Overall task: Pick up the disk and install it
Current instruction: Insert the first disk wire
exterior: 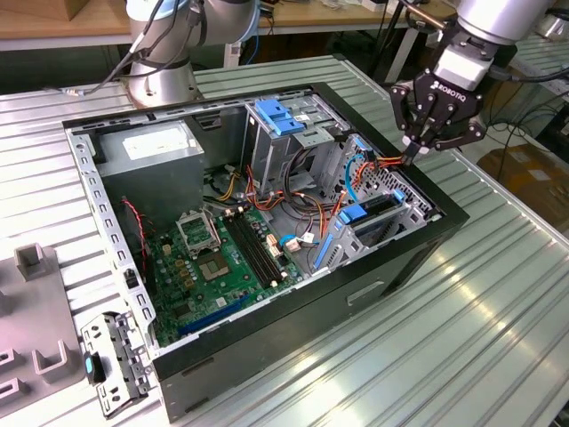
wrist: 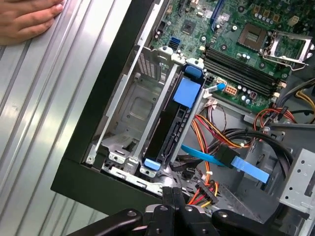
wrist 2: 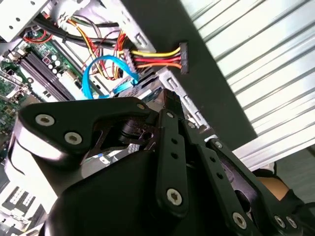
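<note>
The disk (wrist: 173,123) stands on edge in a slot of the metal drive bay (wrist: 133,105) at the case's side wall. It is black, with a blue label and blue rail tabs at both ends. In the exterior view the disk (exterior: 375,208) sits low in the bay at that view's right. My gripper (exterior: 412,157) hangs just above the case rim beside this bay. Its fingers (wrist: 169,196) are shut together with nothing between them, a little short of the disk's near end.
Loose cables lie by the bay: a blue flat data cable (wrist: 231,161) and a yellow-red-black power lead (wrist 2: 162,56). The motherboard (exterior: 222,258), grey power supply (exterior: 151,147) and blue-latched cage (exterior: 280,116) fill the case. A hand (wrist: 24,19) rests on the ribbed table. Grey fixtures (exterior: 36,262) stand at the exterior view's left.
</note>
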### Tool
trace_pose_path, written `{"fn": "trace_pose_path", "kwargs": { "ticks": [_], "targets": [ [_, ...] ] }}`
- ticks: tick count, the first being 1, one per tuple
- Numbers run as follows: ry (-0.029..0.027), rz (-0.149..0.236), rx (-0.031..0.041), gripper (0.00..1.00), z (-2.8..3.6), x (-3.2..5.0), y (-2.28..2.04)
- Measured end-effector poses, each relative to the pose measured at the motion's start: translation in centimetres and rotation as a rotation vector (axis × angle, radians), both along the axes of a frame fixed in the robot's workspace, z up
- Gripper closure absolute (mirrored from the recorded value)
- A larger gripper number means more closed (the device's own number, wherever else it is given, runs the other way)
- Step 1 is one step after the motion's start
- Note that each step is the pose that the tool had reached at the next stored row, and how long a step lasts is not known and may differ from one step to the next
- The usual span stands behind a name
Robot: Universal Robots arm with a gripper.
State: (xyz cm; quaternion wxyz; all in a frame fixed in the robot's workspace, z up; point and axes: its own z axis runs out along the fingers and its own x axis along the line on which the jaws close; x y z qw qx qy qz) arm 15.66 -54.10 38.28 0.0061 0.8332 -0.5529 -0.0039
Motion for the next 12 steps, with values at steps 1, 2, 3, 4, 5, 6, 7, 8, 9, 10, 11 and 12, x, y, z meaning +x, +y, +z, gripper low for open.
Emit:
{"fn": "trace_pose_path", "kwargs": {
  "ticks": [1,2,3,4,5,6,7,8,9,10,11,12],
  "targets": [
    [0.0,0.002,-0.0001,0.89,0.0,0.23,0.1],
    [0.0,0.003,-0.0002,0.89,0.01,0.39,0.18],
    [0.0,0.005,-0.0002,0.89,0.01,0.58,0.27],
    [0.0,0.007,-0.0001,0.89,0.0,0.74,0.37],
    [0.0,0.008,-0.0001,0.89,0.0,0.95,0.5],
    [0.0,0.009,-0.0001,0.89,0.0,1.11,0.6],
    [0.0,0.013,-0.0001,0.89,0.0,1.4,0.79],
    [0.0,0.015,-0.0001,0.82,0.0,1.56,0.89],
    [0.0,0.018,-0.0001,0.82,0.0,1.73,1.01],
    [0.0,0.023,-0.0001,0.81,0.0,1.97,1.2],
    [0.0,0.031,-0.0002,0.75,-0.01,2.08,1.31],
    [0.0,0.039,0.0,0.75,-0.03,2.15,1.38]
  ]
}}
